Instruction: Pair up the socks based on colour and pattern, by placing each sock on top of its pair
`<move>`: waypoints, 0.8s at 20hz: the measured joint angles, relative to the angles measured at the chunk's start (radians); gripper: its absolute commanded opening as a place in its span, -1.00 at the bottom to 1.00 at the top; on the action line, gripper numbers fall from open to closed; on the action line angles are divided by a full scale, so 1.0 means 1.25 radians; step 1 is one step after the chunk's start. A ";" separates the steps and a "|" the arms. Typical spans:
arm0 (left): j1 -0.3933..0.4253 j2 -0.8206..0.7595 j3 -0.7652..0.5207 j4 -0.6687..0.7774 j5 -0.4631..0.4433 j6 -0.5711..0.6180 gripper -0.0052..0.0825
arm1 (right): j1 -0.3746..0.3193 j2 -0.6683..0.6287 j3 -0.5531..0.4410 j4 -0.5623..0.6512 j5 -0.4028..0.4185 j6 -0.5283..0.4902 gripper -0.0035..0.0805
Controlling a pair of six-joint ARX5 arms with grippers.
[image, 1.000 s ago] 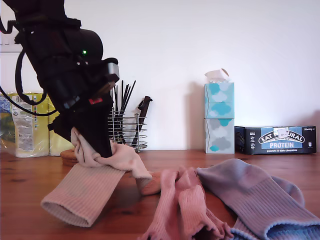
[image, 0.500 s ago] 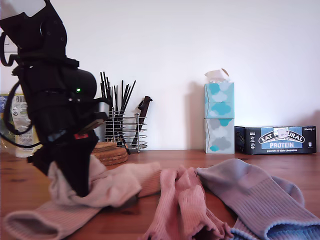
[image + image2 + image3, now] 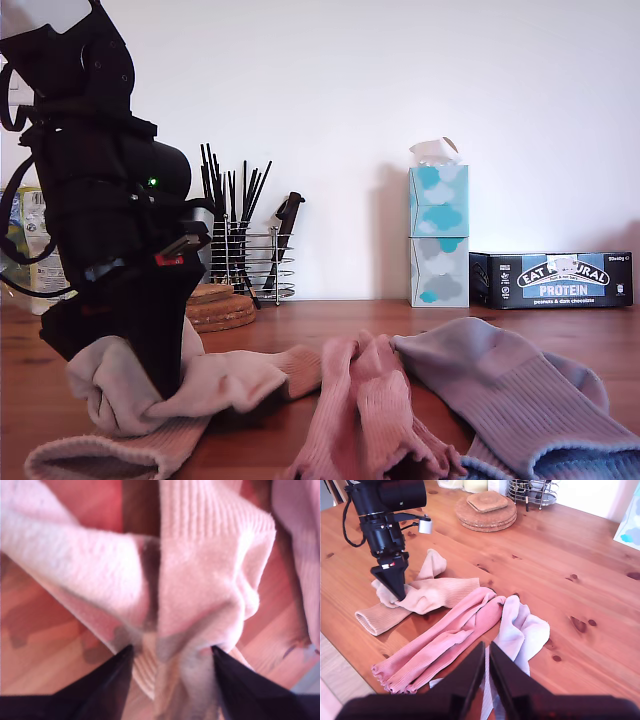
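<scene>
While my first hand (image 3: 171, 650) is clamped on a bunched fold of one beige sock (image 3: 200, 555), that sock drapes from the jaws down to the tabletop (image 3: 580, 550). It lies partly across its beige partner (image 3: 372, 621), whose cuff pokes out just beyond the hand. The step in hand looks like laying down the beige pair. Next, I judge, the jaws should part and the hand lift straight up, so the ribbed cloth neither snags nor drags off its mate. My second hand (image 3: 486, 655) hovers with jaws together on nothing, just above the pink socks (image 3: 445, 635) and lavender socks (image 3: 522, 630), which both appear paired.
</scene>
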 measured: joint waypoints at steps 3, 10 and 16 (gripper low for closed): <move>0.000 0.000 0.063 -0.061 -0.021 -0.014 0.26 | 0.000 0.000 0.000 0.000 0.000 0.000 -0.95; -0.001 -0.001 0.104 -0.194 -0.085 -0.037 0.25 | 0.000 0.000 0.000 0.000 0.000 0.000 -0.95; -0.002 -0.001 0.104 -0.255 -0.088 -0.037 -0.36 | 0.000 0.000 0.000 0.000 0.000 0.000 -0.95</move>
